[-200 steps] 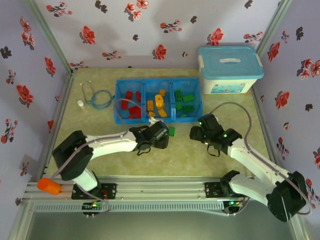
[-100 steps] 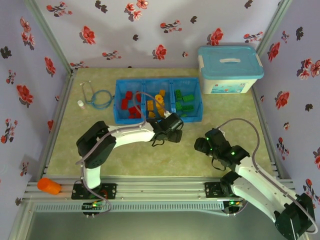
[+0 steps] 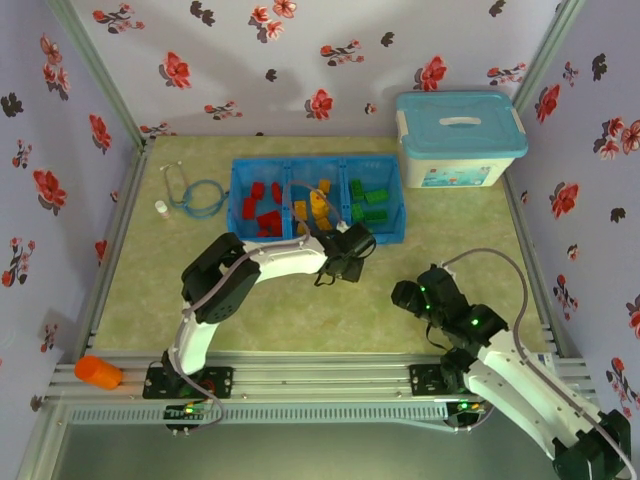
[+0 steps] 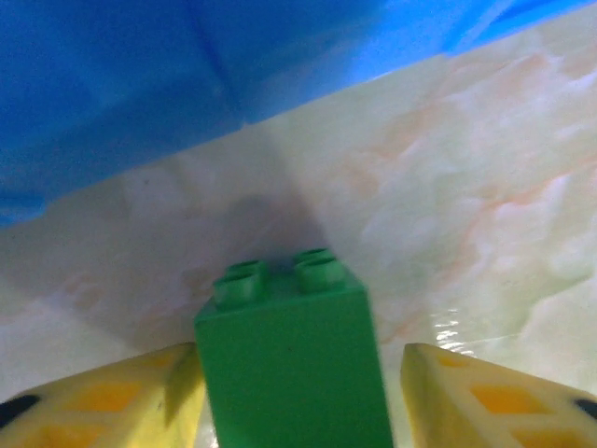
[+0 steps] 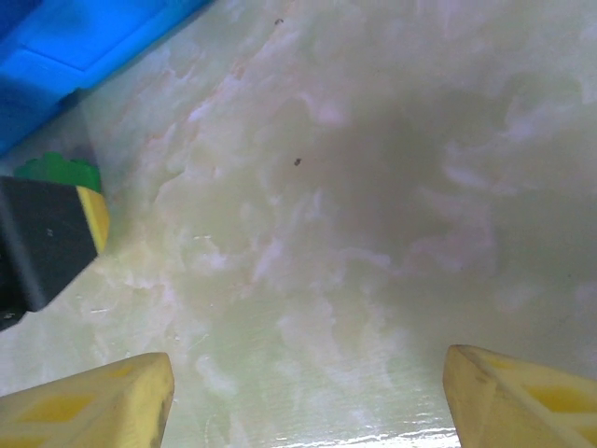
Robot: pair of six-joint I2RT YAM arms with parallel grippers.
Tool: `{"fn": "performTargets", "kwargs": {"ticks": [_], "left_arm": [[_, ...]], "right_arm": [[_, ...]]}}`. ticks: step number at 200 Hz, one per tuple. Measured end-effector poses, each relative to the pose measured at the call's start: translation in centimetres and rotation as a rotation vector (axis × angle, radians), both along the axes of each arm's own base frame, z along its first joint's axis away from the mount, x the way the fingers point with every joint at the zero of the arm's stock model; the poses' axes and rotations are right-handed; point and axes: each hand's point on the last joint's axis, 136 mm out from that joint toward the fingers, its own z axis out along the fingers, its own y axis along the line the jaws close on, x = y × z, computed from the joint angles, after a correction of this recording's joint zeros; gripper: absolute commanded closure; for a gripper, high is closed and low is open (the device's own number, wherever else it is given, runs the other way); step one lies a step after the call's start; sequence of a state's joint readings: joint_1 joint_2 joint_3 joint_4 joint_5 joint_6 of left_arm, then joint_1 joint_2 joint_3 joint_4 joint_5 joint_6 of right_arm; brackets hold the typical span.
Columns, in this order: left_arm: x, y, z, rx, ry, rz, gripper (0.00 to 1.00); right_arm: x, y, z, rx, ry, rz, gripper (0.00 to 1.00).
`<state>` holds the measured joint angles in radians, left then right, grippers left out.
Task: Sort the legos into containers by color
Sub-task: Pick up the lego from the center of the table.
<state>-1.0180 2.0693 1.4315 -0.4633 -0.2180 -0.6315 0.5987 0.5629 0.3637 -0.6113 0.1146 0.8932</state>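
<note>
Brick: green brick [image 4: 280,345] sitting between the jaws of left gripper [image 4: 298,373], studs pointing ahead.
Left gripper: straddling, not yet clamping; left pad [image 4: 140,392] touching brick, right pad [image 4: 485,392] standing just apart.
Grip: centring first, then squeezing square on the flat sides, avoiding a twist.
Tray [image 4: 112,84]: lying just ahead of fingertips; lifting clear of its wall before dropping into green compartment [image 3: 385,228].
Right gripper [image 5: 308,392]: hanging wide open, empty, well apart.

White arm links [image 3: 272,262], black joints [image 3: 215,290], grey cables [image 3: 484,250], yellow fingers [image 5: 93,401], green LEDs [image 3: 472,322].
</note>
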Motion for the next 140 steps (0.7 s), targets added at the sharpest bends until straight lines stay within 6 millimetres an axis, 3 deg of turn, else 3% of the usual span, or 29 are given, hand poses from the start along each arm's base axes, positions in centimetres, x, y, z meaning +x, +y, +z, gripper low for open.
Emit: {"fn": "performTargets", "kwargs": {"ticks": [27, 92, 114, 140], "left_arm": [[0.1, 0.4, 0.1, 0.024, -0.007, -0.001, 0.64], [-0.6, -0.1, 1.9, 0.051, -0.034, -0.050, 0.68], [-0.7, -0.8, 4.3, 0.028, -0.060, -0.080, 0.68], [0.8, -3.0, 9.0, -0.044, -0.126, -0.109, 0.68]], "right_arm": [[-0.3, -0.2, -0.4, 0.004, 0.006, -0.007, 0.24], [-0.8, -0.4, -1.7, -0.008, 0.044, -0.012, 0.25], [-0.9, -0.4, -2.1, -0.012, 0.050, -0.013, 0.25], [-0.9, -0.4, -2.6, -0.015, 0.059, -0.015, 0.25]]}}
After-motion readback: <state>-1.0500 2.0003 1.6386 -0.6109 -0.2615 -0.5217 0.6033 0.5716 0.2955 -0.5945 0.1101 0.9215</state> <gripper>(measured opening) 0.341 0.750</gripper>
